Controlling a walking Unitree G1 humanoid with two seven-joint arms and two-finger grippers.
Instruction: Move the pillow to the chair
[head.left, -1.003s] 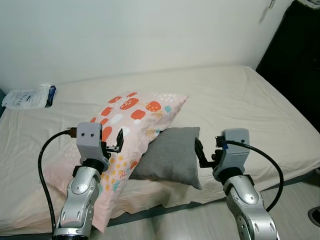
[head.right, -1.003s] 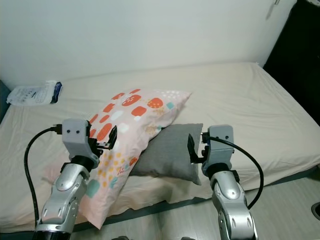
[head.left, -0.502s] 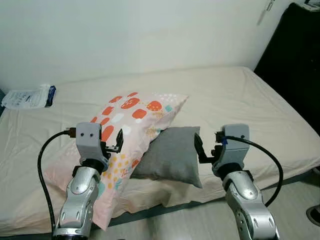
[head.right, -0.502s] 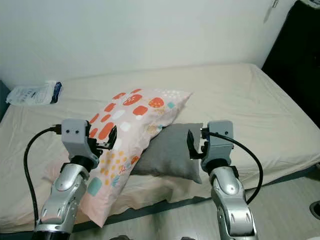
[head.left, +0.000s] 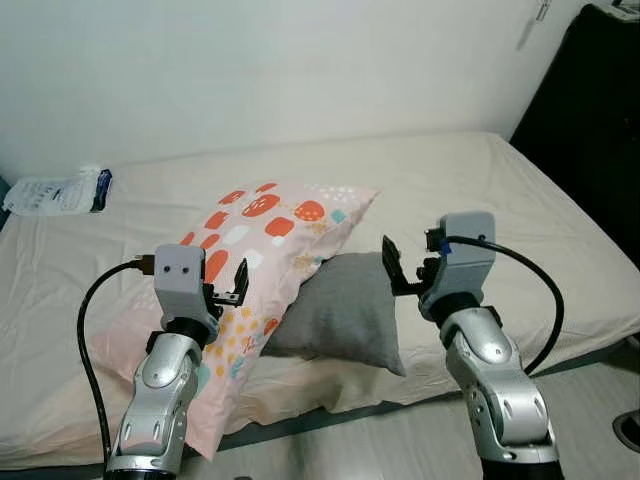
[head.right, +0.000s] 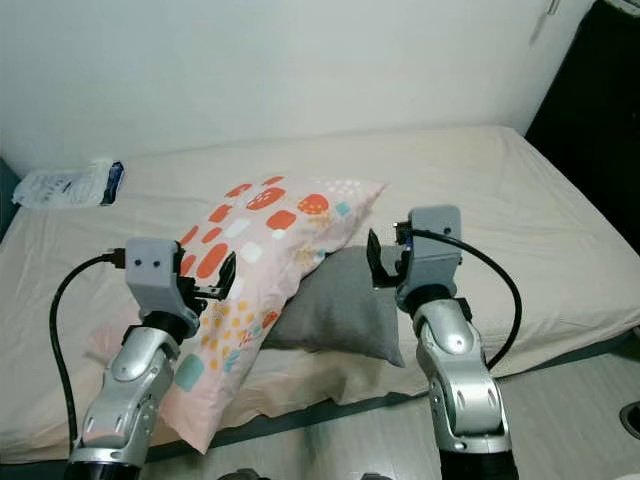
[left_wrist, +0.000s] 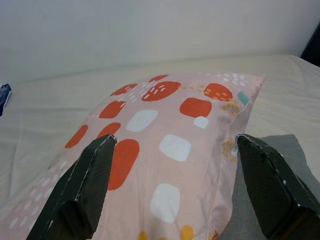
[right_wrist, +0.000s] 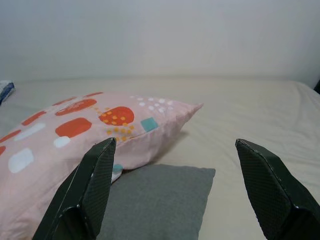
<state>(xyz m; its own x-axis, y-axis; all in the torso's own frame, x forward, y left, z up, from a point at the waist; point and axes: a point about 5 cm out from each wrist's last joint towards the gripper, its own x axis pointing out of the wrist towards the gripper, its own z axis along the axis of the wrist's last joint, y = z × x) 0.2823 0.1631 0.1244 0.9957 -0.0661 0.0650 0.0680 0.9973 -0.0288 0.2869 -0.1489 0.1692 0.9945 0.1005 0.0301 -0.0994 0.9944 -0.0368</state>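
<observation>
Beige bedding (head.left: 520, 210) covers the bed you face in the left eye view, with a white wall behind it and a dark cabinet (head.left: 590, 120) at the far right; a white packet (head.left: 55, 192) lies near the wall. Your left gripper (head.left: 237, 283) hovers with its jaws spread wide over the near edge of the patterned pillow (head.left: 270, 235), holding nothing, and your right gripper (head.left: 392, 268) hangs well above the bed, to the right of the grey pillow (head.left: 345, 310), also wide open and empty. In the right eye view you see the same layout, the patterned pillow overlapping the grey one, whose corner reaches the mattress edge above the wood floor (head.right: 570, 400). From your left wrist view, the patterned pillow sits between and just ahead of the two spread fingers (left_wrist: 82, 192), with the grey pillow beside one finger. From your right wrist view, the grey pillow lies between the open fingers (right_wrist: 270, 192), the patterned pillow beyond it, resting on it.
</observation>
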